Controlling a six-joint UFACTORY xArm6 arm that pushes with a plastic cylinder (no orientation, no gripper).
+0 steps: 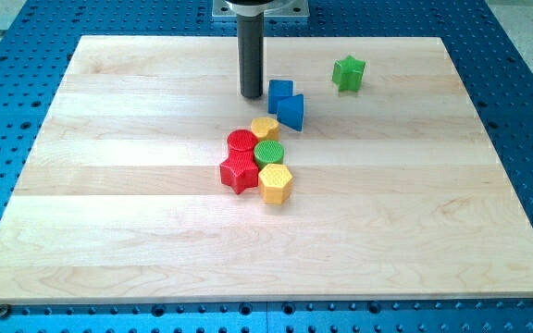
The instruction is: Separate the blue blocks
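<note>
Two blue blocks touch each other above the board's middle: a blue cube and a blue triangular block just below and to its right. My tip stands on the board just left of the blue cube, a small gap apart from it. The dark rod rises straight up from the tip toward the view's top.
A cluster lies below the blue blocks: a yellow block, a red cylinder, a green cylinder, a red star and a yellow hexagon. A green star sits at the upper right. The wooden board lies on a blue perforated table.
</note>
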